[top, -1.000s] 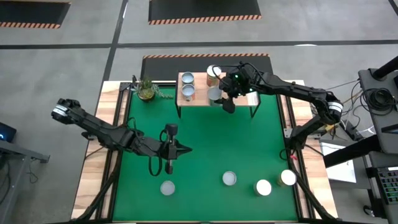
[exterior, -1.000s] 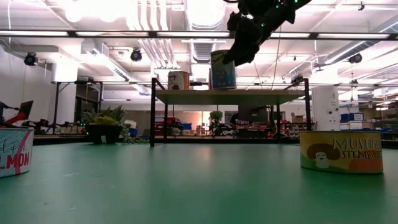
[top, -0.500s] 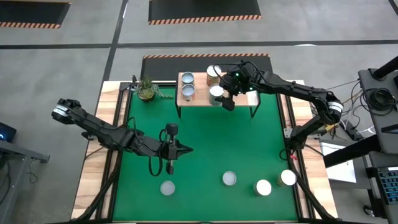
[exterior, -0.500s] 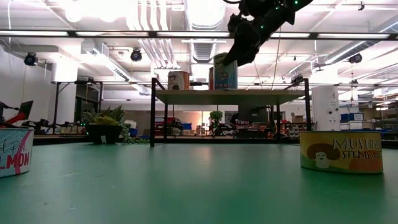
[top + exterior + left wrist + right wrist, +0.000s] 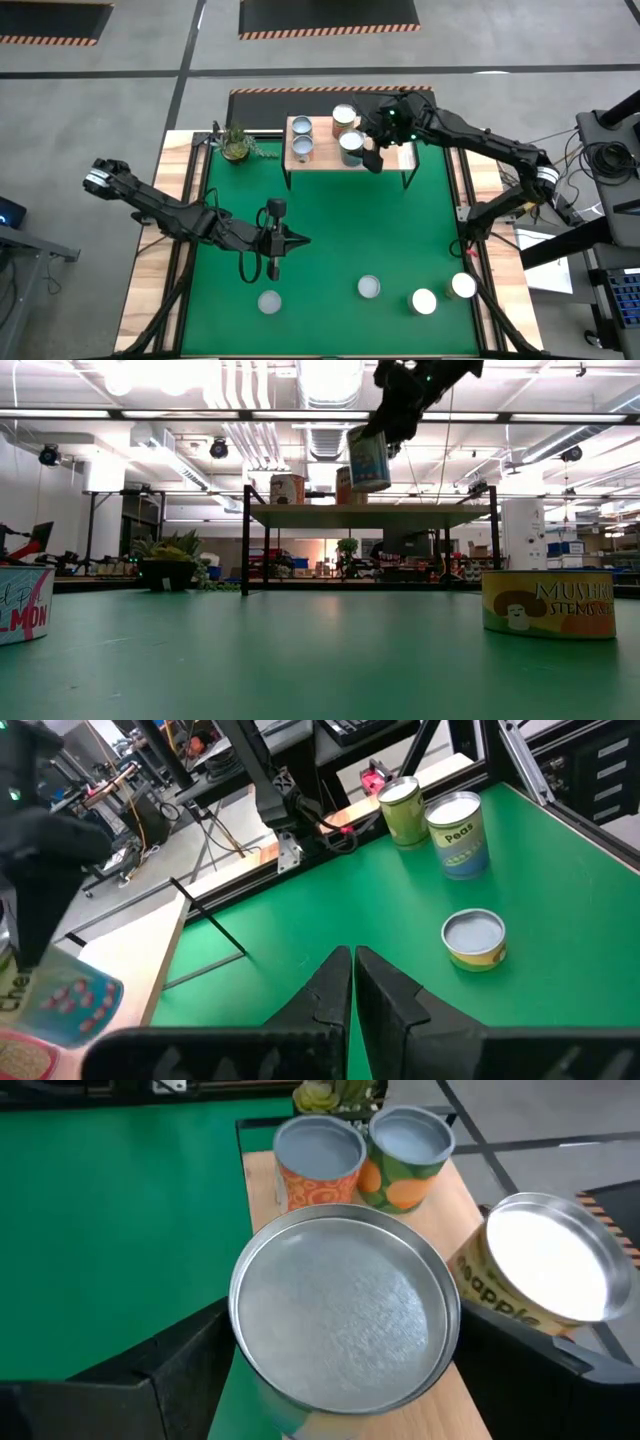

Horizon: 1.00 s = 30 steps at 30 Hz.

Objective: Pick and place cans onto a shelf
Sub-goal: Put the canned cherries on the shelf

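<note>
Cans are sitting three on the shelf (image 5: 320,160) and four (image 5: 368,288) along the worktop's (image 5: 330,240) near edge in the high view. The right gripper (image 5: 368,150) is hanging over the shelf's front with a blue-labelled can (image 5: 351,146). The low view is showing that can (image 5: 368,459) tilted, clear above the plank. The right wrist view is showing fingers (image 5: 150,1370) spread wide, flanking its lid. In the left wrist view, the left gripper's (image 5: 352,982) fingers are pressed together, empty, mid-worktop.

Leftmost can (image 5: 22,603) cropped by edge
</note>
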{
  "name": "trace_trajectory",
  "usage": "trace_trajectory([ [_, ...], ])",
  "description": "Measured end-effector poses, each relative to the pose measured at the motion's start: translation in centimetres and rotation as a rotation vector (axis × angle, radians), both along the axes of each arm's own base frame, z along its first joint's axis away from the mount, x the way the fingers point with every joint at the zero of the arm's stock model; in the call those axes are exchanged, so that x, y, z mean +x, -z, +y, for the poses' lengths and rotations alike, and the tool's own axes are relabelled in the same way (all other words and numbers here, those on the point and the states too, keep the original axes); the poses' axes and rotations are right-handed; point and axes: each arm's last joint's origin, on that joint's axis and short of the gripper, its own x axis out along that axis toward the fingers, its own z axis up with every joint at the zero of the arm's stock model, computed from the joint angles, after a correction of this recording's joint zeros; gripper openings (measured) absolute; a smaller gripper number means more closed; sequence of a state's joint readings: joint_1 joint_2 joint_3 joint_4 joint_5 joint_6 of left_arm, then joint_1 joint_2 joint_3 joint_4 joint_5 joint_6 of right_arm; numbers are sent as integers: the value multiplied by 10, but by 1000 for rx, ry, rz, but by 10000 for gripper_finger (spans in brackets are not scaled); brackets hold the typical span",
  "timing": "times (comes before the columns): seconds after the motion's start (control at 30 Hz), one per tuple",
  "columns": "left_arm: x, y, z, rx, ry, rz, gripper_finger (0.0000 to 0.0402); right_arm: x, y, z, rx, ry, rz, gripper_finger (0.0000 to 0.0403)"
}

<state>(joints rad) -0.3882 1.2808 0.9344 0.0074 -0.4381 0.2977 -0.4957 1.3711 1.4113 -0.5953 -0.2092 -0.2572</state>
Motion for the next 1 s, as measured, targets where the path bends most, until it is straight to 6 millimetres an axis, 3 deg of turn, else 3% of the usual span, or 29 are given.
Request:
trace_trajectory([
  [0.17, 0, 0, 0, 0, 0, 0, 0, -5, -1, 3, 6, 7, -8, 327],
  [0.53, 0, -1, 0, -2, 0, -5, 0, 10, 36, -5, -11, 5, -30, 327],
  [1.0, 0, -1, 0, -3, 0, -8, 0, 11, 42, -7, -16, -3, -8, 348],
])
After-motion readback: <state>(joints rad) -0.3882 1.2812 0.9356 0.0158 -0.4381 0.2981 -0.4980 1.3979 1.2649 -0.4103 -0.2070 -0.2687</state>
